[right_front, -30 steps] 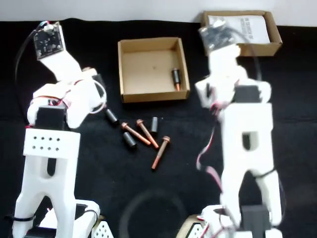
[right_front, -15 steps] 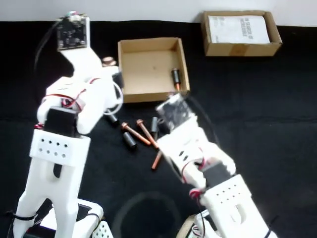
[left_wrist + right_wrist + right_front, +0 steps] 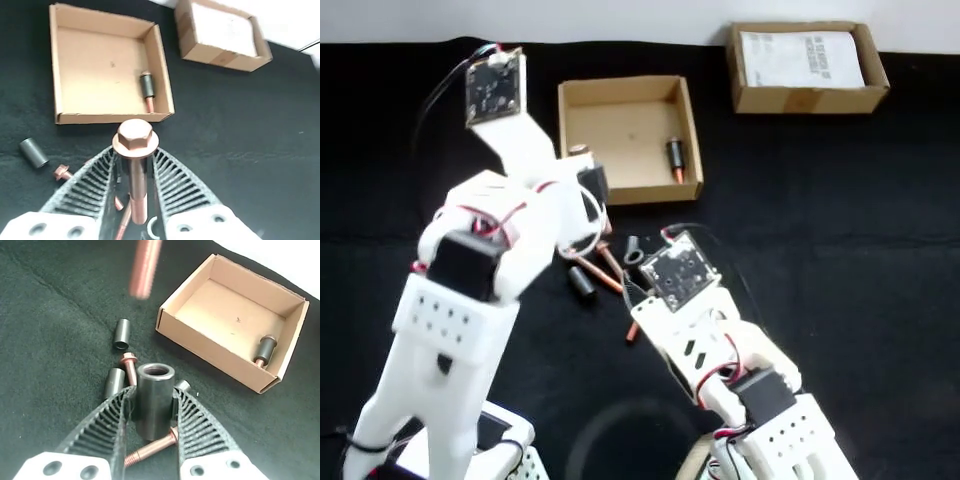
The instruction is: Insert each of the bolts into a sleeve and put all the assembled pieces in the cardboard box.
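Over the black-clothed desk (image 3: 840, 250), the left end effector (image 3: 135, 150) pinches a copper bolt (image 3: 135, 175) by its shank, flanged hex head uppermost, near the front wall of the cardboard box (image 3: 107, 118); the right end effector (image 3: 154, 390) is clamped on a dark sleeve (image 3: 154, 405), held upright with its bore open at the top, above the loose pile. One assembled piece (image 3: 675, 158) lies inside the cardboard box, beside the wall on the high view's right.

Loose sleeves (image 3: 121, 334) and loose bolts (image 3: 129, 365) lie scattered on the cloth between the arms and the cardboard box; one bolt lies directly under the right end effector's fingers (image 3: 107, 425). In the high view the left arm covers part of the pile and the right arm's wrist hides more of it. A second box (image 3: 805, 65), holding a printed sheet, sits well apart at the desk's far edge.

Half a second ago the left arm held its bolt off the cardboard box's left corner; it has since swung toward the centre. The right arm, upright by the second box a second ago, has dropped over the pile and drawn back a little; the pile and both boxes lie as they did.
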